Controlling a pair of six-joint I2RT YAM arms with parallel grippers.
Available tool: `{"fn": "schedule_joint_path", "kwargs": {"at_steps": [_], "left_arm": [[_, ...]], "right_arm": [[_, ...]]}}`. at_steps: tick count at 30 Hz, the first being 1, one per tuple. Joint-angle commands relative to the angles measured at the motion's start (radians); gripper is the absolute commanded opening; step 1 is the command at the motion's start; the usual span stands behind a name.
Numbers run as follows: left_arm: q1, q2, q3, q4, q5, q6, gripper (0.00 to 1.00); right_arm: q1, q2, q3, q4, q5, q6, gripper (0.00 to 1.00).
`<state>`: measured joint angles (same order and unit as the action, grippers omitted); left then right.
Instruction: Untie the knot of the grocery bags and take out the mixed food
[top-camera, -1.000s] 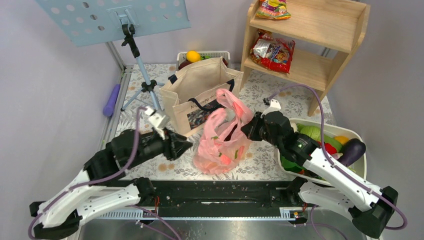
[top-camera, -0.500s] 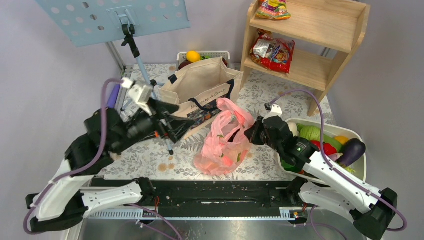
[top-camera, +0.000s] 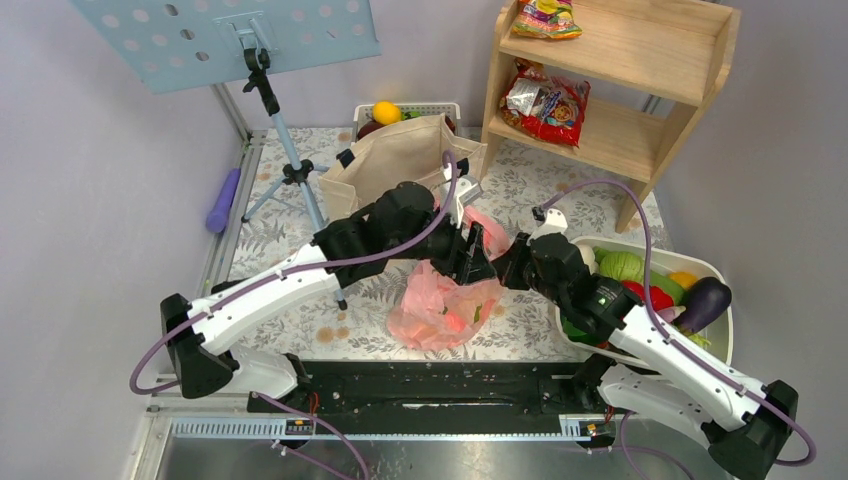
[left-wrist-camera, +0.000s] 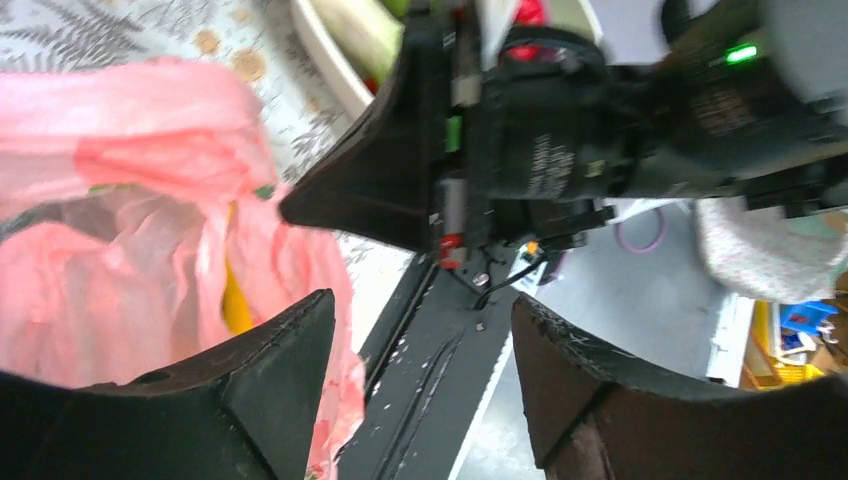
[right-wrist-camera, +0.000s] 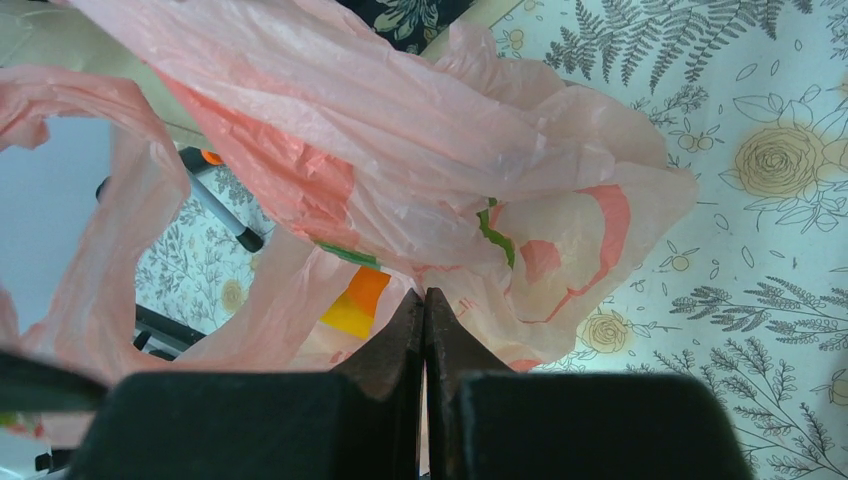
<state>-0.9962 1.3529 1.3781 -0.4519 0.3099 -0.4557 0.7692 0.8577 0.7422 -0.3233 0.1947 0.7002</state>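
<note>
One thin pink plastic grocery bag (top-camera: 440, 305) lay on the floral tabletop (top-camera: 290, 315) between both arms. The right tool (right-wrist-camera: 424, 300) was pinched closed on its film. The left tool (left-wrist-camera: 420, 305) stood wide and empty beside the bag mouth. No knot could be discerned. Through the film showed orange and green food (right-wrist-camera: 352, 305), so removal was judged outstanding.

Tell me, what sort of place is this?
Likely a robot lab staged as a grocery corner: two arms bolted to a table, a shelf of snacks, a tub of vegetables.
</note>
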Motion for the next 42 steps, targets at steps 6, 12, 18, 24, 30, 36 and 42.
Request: {"fn": "schedule_joint_path", "kwargs": {"at_steps": [6,12,18,24,30,36,42], "left_arm": [[0.001,0.033,-0.093,-0.064,-0.295,0.130,0.60],[0.011,0.053,-0.116,-0.046,-0.461,0.171,0.60],[0.029,0.109,-0.079,-0.015,-0.400,0.145,0.58],[0.031,0.092,-0.071,0.073,-0.319,0.098,0.58],[0.046,0.149,-0.056,0.086,-0.343,0.108,0.57],[0.046,0.220,-0.060,0.065,-0.284,0.103,0.57],[0.047,0.271,-0.048,0.023,-0.267,0.113,0.56]], "right_arm": [[-0.005,-0.042,0.008,0.029,0.038,-0.016,0.00],[-0.004,-0.053,-0.012,0.028,0.032,-0.011,0.00],[-0.004,-0.068,-0.031,0.027,0.025,-0.009,0.00],[-0.004,-0.072,-0.040,0.028,0.024,-0.008,0.00],[-0.004,-0.057,-0.036,0.027,0.010,-0.005,0.00],[-0.004,-0.062,-0.042,0.028,0.018,-0.004,0.00],[-0.004,-0.081,-0.055,0.055,0.014,-0.004,0.00]]}}
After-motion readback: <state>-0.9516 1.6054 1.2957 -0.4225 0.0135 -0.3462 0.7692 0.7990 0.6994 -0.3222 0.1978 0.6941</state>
